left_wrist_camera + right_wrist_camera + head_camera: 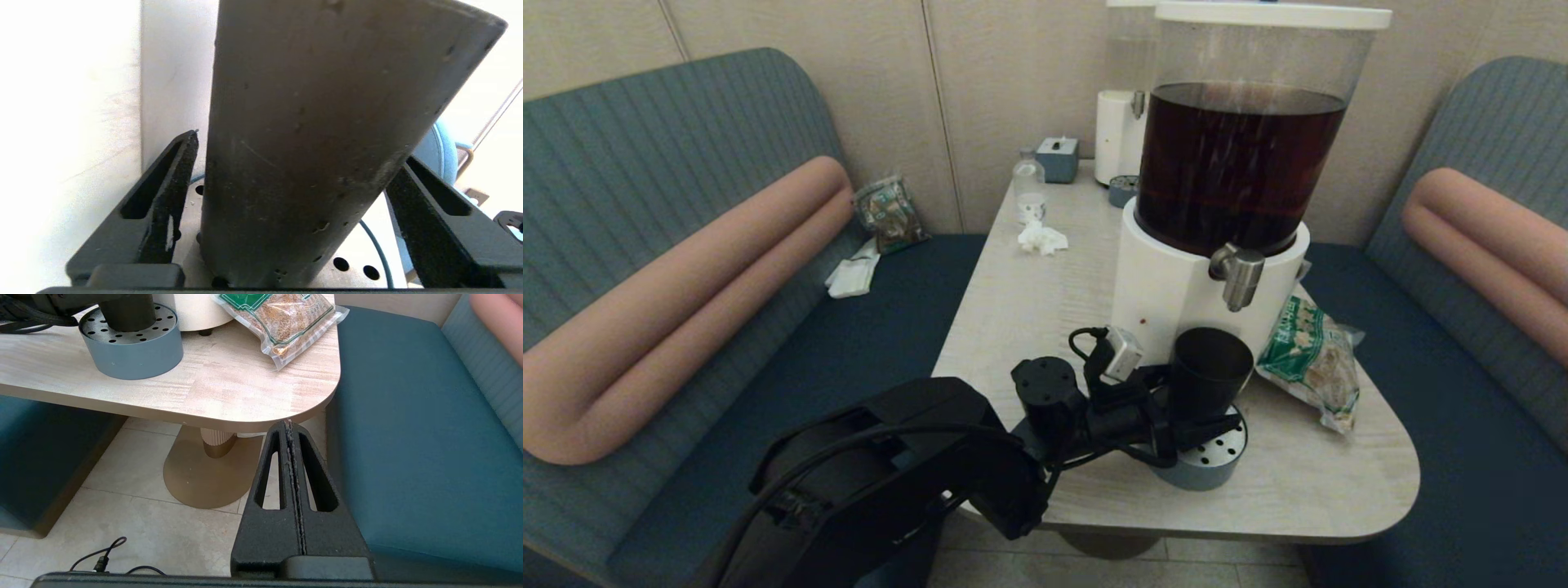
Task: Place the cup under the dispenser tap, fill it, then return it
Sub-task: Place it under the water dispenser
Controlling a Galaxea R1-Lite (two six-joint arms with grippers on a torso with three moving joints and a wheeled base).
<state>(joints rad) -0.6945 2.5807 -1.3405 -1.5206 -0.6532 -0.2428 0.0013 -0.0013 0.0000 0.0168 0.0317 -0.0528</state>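
Observation:
The black cup [1210, 369] stands on the round grey perforated drip tray [1218, 459], right below the silvery dispenser tap [1240, 278] of the big clear-tank dispenser [1241, 163] of dark brown liquid. My left gripper [1196, 408] is open, with one finger on each side of the cup's lower half. In the left wrist view the cup [310, 122] fills the space between the fingers of the left gripper [301, 146]; one finger [179, 183] stands slightly clear of its wall, the other lies close against it. My right gripper [288, 422] hangs shut and empty below the table's near corner.
A green snack bag [1311, 359] lies to the right of the dispenser's base. At the back of the table [1029, 310] are a smaller white dispenser [1119, 135], a clear bottle [1029, 184], a crumpled tissue [1041, 238] and a grey box [1058, 158]. Blue benches flank the table.

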